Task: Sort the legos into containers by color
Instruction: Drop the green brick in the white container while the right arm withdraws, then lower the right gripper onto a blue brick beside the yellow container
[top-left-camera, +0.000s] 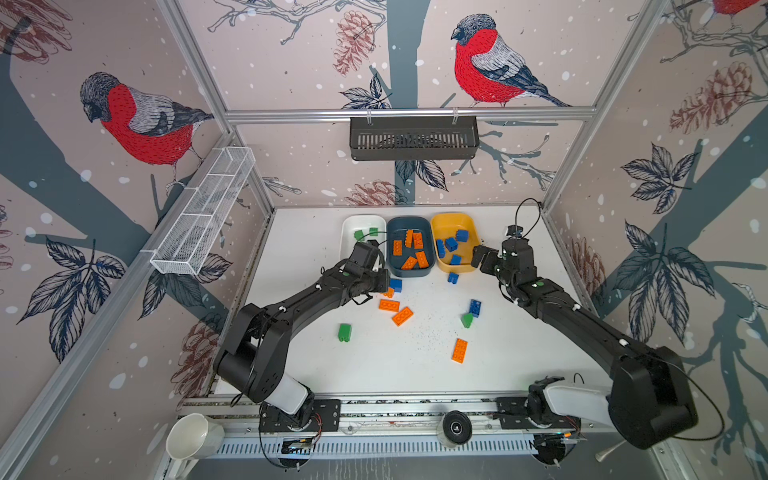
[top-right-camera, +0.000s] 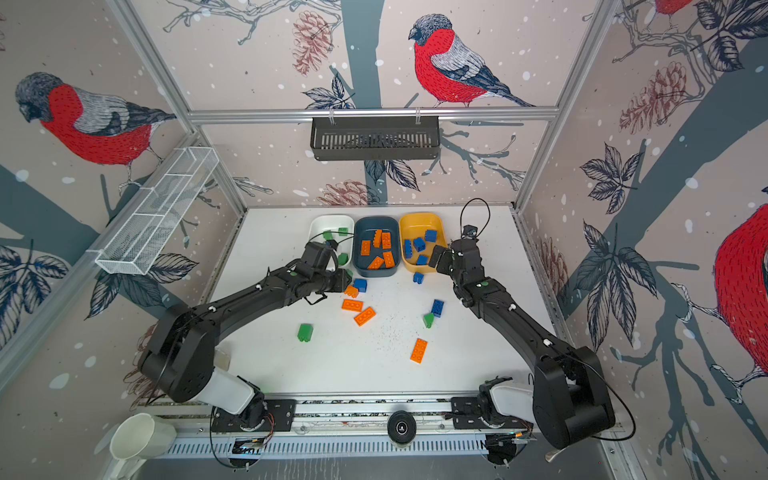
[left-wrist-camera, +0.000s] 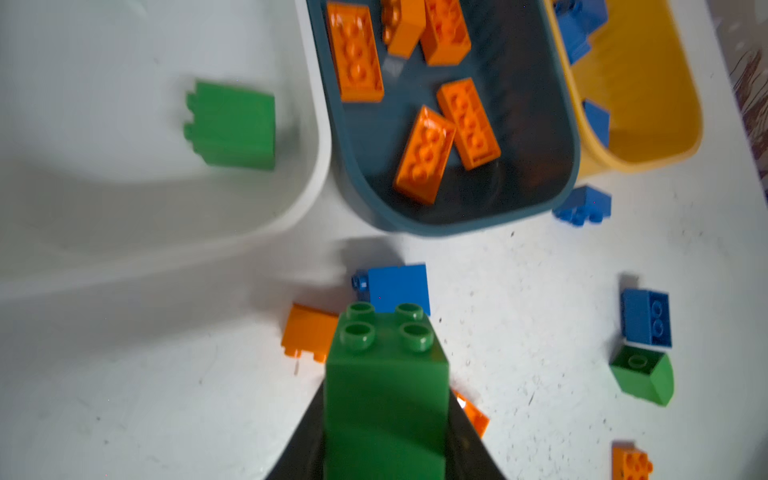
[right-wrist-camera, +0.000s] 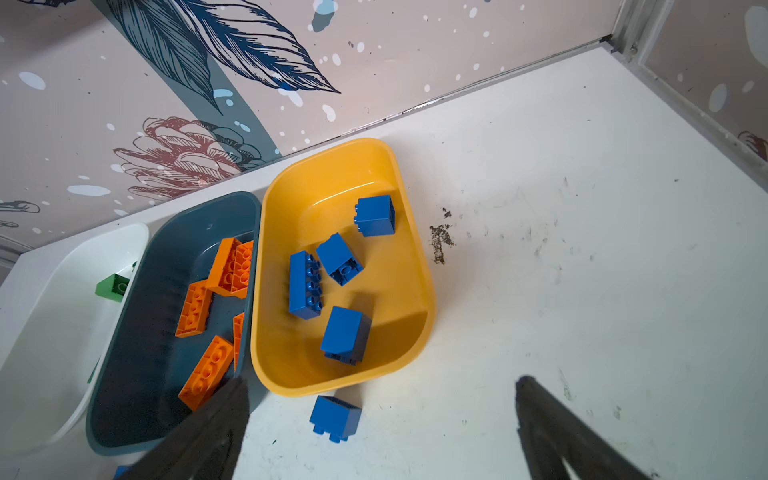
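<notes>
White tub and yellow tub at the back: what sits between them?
The dark teal tub, holding orange bricks, stands between the white tub and the yellow tub, as both top views show.

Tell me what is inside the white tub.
Three green bricks show in the tub. The left arm covers its near end, so more could hide there.

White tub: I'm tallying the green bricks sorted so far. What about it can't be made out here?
- Both top views: the left arm covers the near end of the white tub.
- Left wrist view: much of the tub runs off the picture's edge; blur softens the rest.
- Right wrist view: the dark teal tub hides part of a green brick.
So no sure count.
</notes>
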